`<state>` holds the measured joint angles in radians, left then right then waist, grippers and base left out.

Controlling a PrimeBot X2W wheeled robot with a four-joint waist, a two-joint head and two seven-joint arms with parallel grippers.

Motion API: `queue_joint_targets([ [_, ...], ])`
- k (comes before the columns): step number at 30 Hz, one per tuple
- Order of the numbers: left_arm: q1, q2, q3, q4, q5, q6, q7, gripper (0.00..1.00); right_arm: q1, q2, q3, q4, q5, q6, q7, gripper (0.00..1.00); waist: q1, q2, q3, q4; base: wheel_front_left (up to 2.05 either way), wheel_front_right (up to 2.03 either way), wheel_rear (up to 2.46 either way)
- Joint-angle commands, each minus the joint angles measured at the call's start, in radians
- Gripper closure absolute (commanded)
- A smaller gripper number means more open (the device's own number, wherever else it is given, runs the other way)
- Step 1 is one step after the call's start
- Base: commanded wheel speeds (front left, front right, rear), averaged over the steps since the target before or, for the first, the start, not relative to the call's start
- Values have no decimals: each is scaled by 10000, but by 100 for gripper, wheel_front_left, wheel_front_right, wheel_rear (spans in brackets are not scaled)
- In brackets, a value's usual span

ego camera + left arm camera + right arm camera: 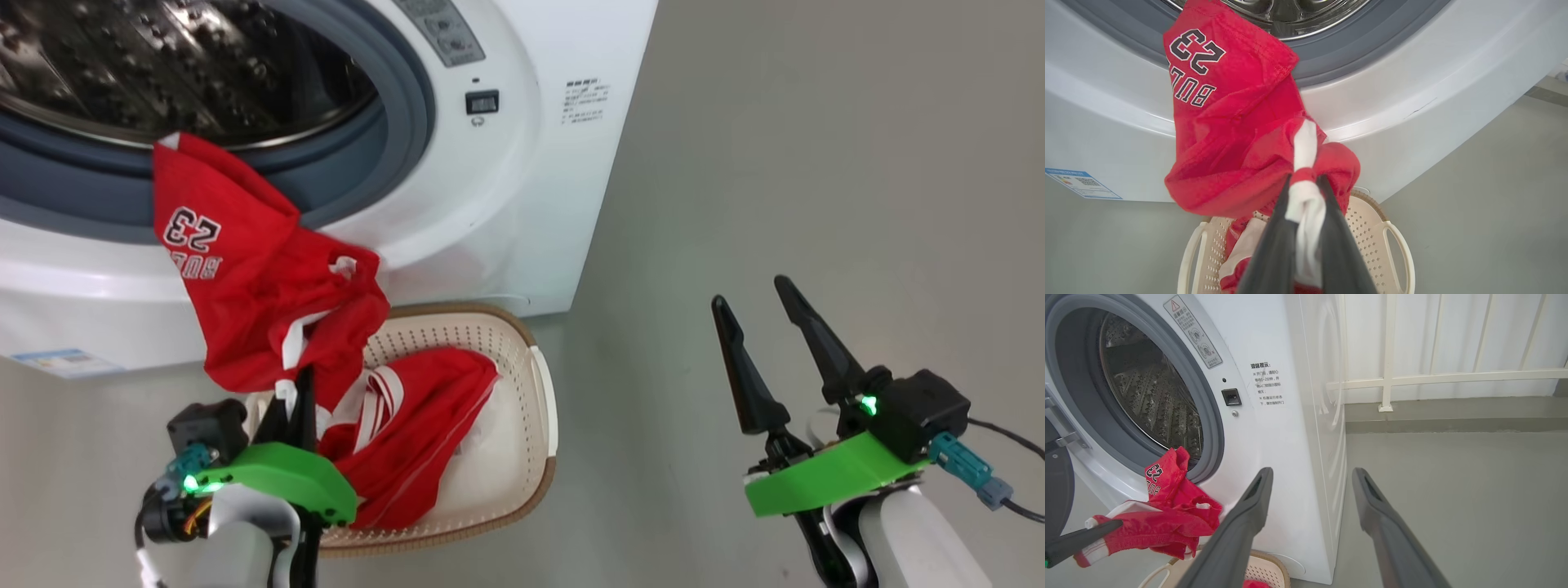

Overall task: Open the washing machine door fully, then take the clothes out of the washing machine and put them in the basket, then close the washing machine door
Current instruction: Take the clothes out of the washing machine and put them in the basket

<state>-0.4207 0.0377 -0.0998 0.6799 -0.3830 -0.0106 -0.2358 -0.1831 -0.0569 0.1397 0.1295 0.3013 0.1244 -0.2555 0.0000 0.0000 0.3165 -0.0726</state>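
Clenching a bunched white-and-red hem, the left claw (1306, 179) is holding the red jersey (245, 269) just above the basket (542, 384). Its two dark fingers are pressing tight on the fabric, with white trim squeezed between them. The jersey, printed with "23" and dark letters beneath it, is hanging by its upper end from the lower lip of the drum (163, 65), draping across the grey gasket (392, 139) and down the white front of the washing machine (506, 204) to the claw. A striped red garment (416, 425) is lying inside the basket, slumping over its left half and leaving the perforated cream bottom bare on the right. The basket is sitting on the floor (816, 163), tucked against the foot of the machine below the opening. In the right wrist view the black rim of the door (1055, 490) is showing at the left edge, swung away from the opening. A blue label (61, 362) is sticking to the machine's lower front. The right claw (750, 291) is hovering released over the grey floor, well apart from the basket and to the right of the machine, its fingers spreading wide and gripping nothing. Beyond it a white railing (1388, 375) is running along the wall.
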Motion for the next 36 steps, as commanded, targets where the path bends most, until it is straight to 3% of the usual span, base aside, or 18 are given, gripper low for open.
queue_joint_targets([
  [1,-317,130,172,145,-125,-89,-124,100,-230,-9,217,-269,-69,63,-63,0,0,0,286,20,0,0,0],
  [16,-2046,127,-1258,3915,-2425,-511,-32,100,-972,-116,604,-314,-119,63,-63,0,0,0,1581,-113,0,0,0],
  [26,-2573,126,-2054,5091,-3835,-527,57,100,-1293,-94,793,-287,-143,63,-63,0,0,0,2254,-268,0,0,0],
  [36,-3231,126,-2684,5698,-4435,-321,126,100,-1680,-34,1036,-235,-97,63,-63,0,0,0,2814,-523,0,0,0],
])
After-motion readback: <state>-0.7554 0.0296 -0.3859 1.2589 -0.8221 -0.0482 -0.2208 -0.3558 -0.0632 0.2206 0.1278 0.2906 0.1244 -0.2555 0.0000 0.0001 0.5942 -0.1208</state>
